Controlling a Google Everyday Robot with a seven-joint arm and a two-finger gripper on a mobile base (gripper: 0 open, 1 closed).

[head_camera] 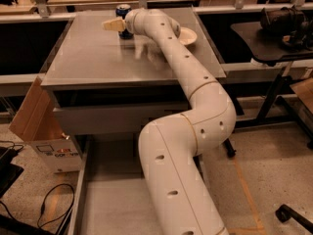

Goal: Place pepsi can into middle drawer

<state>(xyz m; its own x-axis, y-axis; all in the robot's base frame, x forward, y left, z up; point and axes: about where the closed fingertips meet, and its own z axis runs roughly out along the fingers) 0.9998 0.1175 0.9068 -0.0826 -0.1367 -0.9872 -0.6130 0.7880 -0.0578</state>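
The pepsi can (122, 11) stands upright near the back edge of the grey cabinet top (88, 58). Its middle is hidden behind my gripper. My gripper (111, 25) points left, just in front of and to the left of the can, and it does not hold the can. The middle drawer (105, 199) is pulled out below the cabinet, with a flat bare floor and a thin left side wall. My arm covers much of its right side.
A white bowl (189, 36) sits on the cabinet top to the right of my arm. A plain grey drawer front (98, 120) lies under the top. A cardboard box (36, 131) stands at the left, cables lie on the floor, and a black table (274, 38) stands at the right.
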